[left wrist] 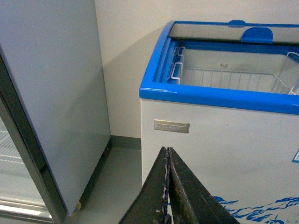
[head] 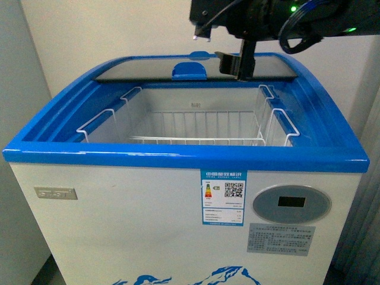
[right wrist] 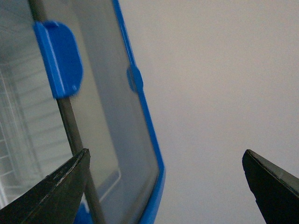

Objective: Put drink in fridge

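Note:
The fridge [head: 119, 225] is a white chest freezer with a blue rim [head: 178, 155]. Its glass top [head: 148, 70] is slid to the back and the inside is open, with white wire baskets [head: 196, 127]. No drink shows in any view. My right gripper [head: 236, 66] hangs open and empty over the back edge of the opening, next to the lid's blue handle [head: 190, 70]. In the right wrist view my right gripper [right wrist: 166, 154] is wide open, with the glass lid [right wrist: 93, 116] and its handle [right wrist: 58, 58] beside it. My left gripper [left wrist: 167, 151] is shut and empty, low in front of the fridge [left wrist: 224, 140].
A tall grey glass-door cabinet [left wrist: 51, 102] stands left of the fridge, with a narrow strip of grey floor [left wrist: 117, 182] between them. A plain wall [head: 119, 29] is behind the fridge. A round grey display [head: 291, 203] and a sticker [head: 223, 199] are on the fridge front.

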